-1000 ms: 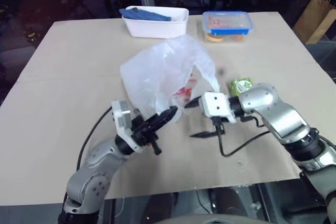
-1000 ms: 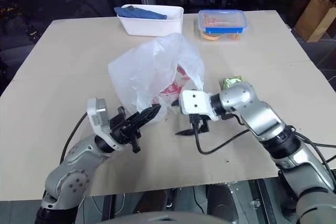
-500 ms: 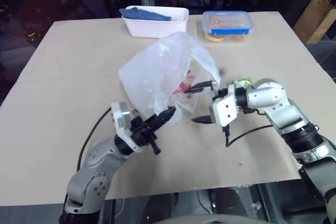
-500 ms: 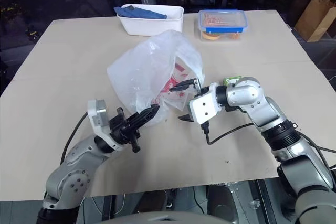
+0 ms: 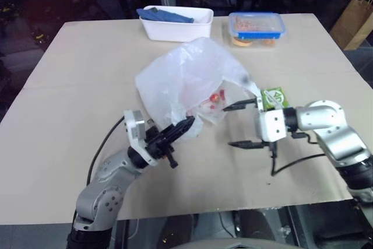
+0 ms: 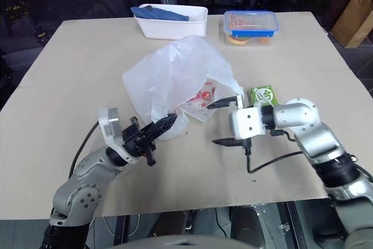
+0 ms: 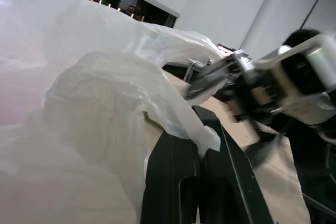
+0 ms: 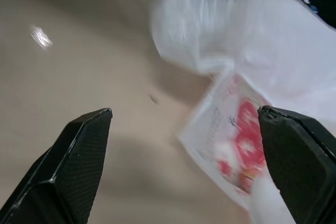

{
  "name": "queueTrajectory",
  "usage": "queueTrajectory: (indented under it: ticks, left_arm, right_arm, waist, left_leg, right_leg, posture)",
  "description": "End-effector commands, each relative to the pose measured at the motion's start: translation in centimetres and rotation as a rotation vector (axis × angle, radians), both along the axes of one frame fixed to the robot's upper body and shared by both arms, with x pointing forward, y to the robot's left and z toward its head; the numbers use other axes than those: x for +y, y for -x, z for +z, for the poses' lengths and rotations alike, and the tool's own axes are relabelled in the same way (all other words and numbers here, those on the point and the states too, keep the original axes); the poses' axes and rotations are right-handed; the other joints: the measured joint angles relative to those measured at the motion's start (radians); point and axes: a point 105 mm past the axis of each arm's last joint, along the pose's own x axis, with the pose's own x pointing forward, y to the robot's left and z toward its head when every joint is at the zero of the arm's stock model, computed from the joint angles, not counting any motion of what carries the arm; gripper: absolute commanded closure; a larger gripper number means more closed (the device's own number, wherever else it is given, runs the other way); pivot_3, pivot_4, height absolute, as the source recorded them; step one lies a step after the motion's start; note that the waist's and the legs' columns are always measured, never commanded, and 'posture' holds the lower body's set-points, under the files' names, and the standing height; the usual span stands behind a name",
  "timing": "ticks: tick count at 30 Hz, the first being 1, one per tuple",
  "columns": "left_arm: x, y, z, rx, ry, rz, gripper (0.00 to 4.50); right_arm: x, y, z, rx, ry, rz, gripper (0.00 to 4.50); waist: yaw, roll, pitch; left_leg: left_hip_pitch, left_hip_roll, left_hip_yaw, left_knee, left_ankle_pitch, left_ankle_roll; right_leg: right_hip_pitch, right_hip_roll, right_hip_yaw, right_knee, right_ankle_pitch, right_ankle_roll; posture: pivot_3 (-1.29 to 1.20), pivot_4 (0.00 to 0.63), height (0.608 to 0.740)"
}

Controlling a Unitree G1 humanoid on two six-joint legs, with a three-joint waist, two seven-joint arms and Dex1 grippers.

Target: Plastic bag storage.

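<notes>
Centrally on the desk [image 5: 70, 86], covered with tan board, the plastic bag [image 5: 186, 83] stands puffed up, translucent white and crinkled, with red print low on its near side. Leftmost, the left tool [image 5: 182, 129] has its two black fingers pressed together, pinching the bag's lower near edge; in the left wrist view a fold of the film [image 7: 173, 124] drapes over those closed fingers. To the right of the bag, the right tool [image 6: 224, 122] points toward it with its fingers spread wide, one fingertip [image 6: 213, 105] just beside the bag's printed lower corner and the other nearer the desk surface; nothing lies between them. A stretched strip of the bag runs down to the upper side of this tool; whether it touches cannot be told. In the right wrist view the red print [image 8: 244, 135] shows between the two parted finger pads. Just behind the right tool lies a small green carton [image 5: 273, 97]. Along the far edge of the desk stand a white rectangular tub [image 5: 175, 24] holding a blue cloth [image 5: 163, 14] and, to its right, a clear box with a blue lid [image 5: 256, 26]. At the far right, off the desk, stands a brown paper bag [image 5: 355, 21].
</notes>
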Motion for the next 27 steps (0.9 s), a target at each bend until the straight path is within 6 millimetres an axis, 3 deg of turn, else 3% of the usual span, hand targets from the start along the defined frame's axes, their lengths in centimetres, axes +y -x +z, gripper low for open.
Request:
queueTrajectory:
  ticks: [1, 5, 9, 11, 13, 15, 21, 27]
  left_arm:
    - [0.1, 0.1, 0.5, -0.024, -0.005, -0.001, 4.50]
    - [0.0, -0.2, 0.5, -0.023, -0.005, -0.008, 4.50]
    - [0.0, -0.4, 0.7, -0.028, -0.001, -0.005, 4.50]
    - [0.3, -0.8, 1.1, -0.035, 0.015, 0.016, 4.50]
    - [0.7, -1.3, 1.7, -0.041, 0.050, 0.047, 4.50]
    - [1.1, -1.9, 2.6, -0.055, 0.075, 0.073, 4.50]
    - [1.8, -2.6, 4.2, -0.065, 0.135, 0.117, 4.50]
    - [1.6, -2.4, 4.0, -0.060, 0.117, 0.115, 4.50]
  right_arm:
    - [0.2, 1.7, 4.6, -0.025, -0.126, 0.040, 0.01]
    - [-0.5, 1.3, 8.6, 0.075, -0.346, -0.056, 0.01]
    - [-3.5, -1.1, 9.5, 0.155, -0.458, -0.278, 0.01]
    - [-6.9, -3.4, 7.8, 0.221, -0.459, -0.498, 0.01]
    - [-9.9, -4.6, 4.8, 0.337, -0.454, -0.694, 0.01]
    - [-11.4, -5.0, 1.7, 0.449, -0.448, -0.859, 0.01]
    - [-12.4, -6.0, -3.7, 0.553, -0.447, -1.158, 0.01]
    - [-11.4, -5.6, -6.6, 0.587, -0.399, -1.221, 0.01]
  waist:
    - [-0.001, 0.000, 0.000]
    - [0.002, 0.000, 0.000]
    - [0.007, -0.001, 0.000]
    - [0.008, -0.001, 0.000]
    - [0.016, -0.002, -0.001]
    - [0.023, -0.002, -0.001]
    - [0.002, -0.001, -0.001]
    - [0.002, -0.001, -0.001]
  left_leg:
    - [0.000, 0.000, 0.000, 0.000, 0.000, 0.000]
    - [0.000, 0.001, -0.001, 0.000, 0.000, 0.000]
    - [0.000, 0.000, -0.001, 0.000, 0.000, 0.000]
    - [0.000, -0.001, -0.001, 0.000, 0.000, 0.000]
    - [-0.001, -0.001, -0.001, 0.000, 0.000, 0.000]
    - [-0.001, -0.001, -0.001, 0.000, 0.000, 0.000]
    - [0.000, -0.001, 0.003, 0.001, 0.000, 0.000]
    - [0.000, -0.002, 0.002, 0.001, 0.000, 0.000]
  right_leg:
    - [0.000, 0.000, 0.000, 0.000, 0.000, 0.000]
    - [0.000, 0.001, -0.001, 0.000, 0.000, 0.000]
    - [0.001, -0.001, -0.001, 0.000, 0.000, 0.000]
    - [0.001, -0.001, -0.001, 0.000, 0.000, 0.000]
    - [0.001, -0.001, -0.002, 0.000, 0.000, 0.000]
    - [0.001, -0.001, -0.003, -0.001, 0.000, 0.000]
    - [0.000, 0.001, 0.002, 0.002, 0.000, 0.000]
    - [0.000, 0.001, 0.001, 0.002, 0.000, 0.000]
  posture:
    - [0.00, 0.150, 0.740]
    - [0.00, 0.150, 0.740]
    - [0.00, 0.150, 0.740]
    - [0.00, 0.150, 0.740]
    - [0.00, 0.150, 0.740]
    - [0.00, 0.150, 0.740]
    - [0.00, 0.150, 0.740]
    - [0.00, 0.150, 0.740]
